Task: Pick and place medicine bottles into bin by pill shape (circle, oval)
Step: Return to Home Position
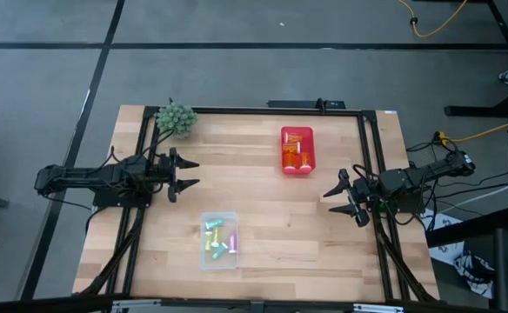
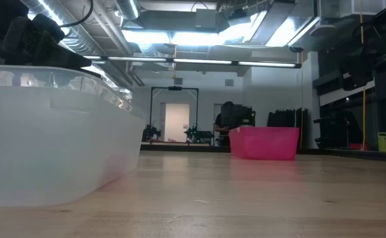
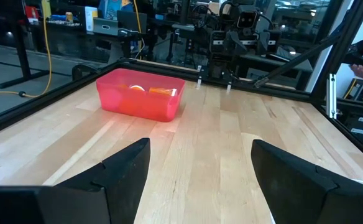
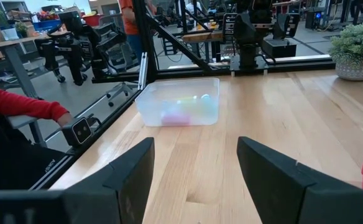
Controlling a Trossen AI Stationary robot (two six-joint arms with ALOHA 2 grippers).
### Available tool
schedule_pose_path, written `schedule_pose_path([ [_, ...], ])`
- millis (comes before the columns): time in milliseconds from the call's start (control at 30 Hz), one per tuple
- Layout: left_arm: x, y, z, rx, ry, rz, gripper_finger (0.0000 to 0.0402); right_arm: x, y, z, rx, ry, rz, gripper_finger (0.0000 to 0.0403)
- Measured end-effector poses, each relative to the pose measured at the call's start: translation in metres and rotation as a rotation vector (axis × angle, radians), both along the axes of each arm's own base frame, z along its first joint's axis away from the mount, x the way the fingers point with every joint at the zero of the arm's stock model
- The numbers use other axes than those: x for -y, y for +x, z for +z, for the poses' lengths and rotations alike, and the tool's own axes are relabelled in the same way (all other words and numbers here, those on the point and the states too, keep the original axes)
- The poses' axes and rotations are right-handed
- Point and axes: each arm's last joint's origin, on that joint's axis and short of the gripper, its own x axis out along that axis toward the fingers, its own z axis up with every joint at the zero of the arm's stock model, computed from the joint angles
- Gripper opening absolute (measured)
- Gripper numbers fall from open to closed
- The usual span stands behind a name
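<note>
Orange medicine bottles with white caps [image 1: 297, 149] lie in a red bin [image 1: 310, 169] at the table's far middle; the bin also shows in the left wrist view [image 3: 141, 102] and the low view [image 2: 264, 143]. Pastel green, pink and blue bottles [image 1: 217, 239] lie in a clear bin [image 1: 203, 263] near the front; it also shows in the right wrist view [image 4: 178, 102] and the low view [image 2: 47, 132]. My left gripper [image 1: 187, 174] is open and empty at the table's left. My right gripper [image 1: 334, 203] is open and empty at the table's right.
A spiky green ball plant [image 1: 176, 118] stands at the far left corner, also showing in the right wrist view [image 4: 357, 46]. A black frame rail [image 1: 263, 111] runs around the table. A person's red sleeve and hand [image 4: 26, 106] show beyond the table's near edge.
</note>
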Motion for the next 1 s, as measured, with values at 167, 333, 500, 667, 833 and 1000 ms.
schedule_pose_path([
  [167, 0.000, 0.000, 0.000, 0.000, 0.000, 0.000, 0.0273, 0.000, 0.000, 0.000, 0.000, 0.000, 0.000, 0.0233],
  [333, 0.000, 0.000, 0.000, 0.000, 0.000, 0.000, 0.0273, -0.001, 0.000, 0.000, -0.001, -0.002, 0.003, 0.0233],
  [500, 0.000, 0.000, 0.000, 0.000, 0.000, 0.000, 0.0273, -0.006, -0.002, 0.000, -0.001, -0.004, 0.061, 0.0233],
  [667, 0.000, 0.000, 0.000, 0.000, 0.000, 0.000, 0.0273, -0.006, -0.004, 0.002, 0.023, 0.007, 0.077, 0.0233],
  [833, 0.000, 0.000, 0.000, 0.000, 0.000, 0.000, 0.0273, -0.002, -0.007, 0.007, 0.083, 0.029, 0.057, 0.0233],
  [1000, 0.000, 0.000, 0.000, 0.000, 0.000, 0.000, 0.0273, 0.002, -0.007, 0.010, 0.111, 0.039, 0.020, 0.0233],
])
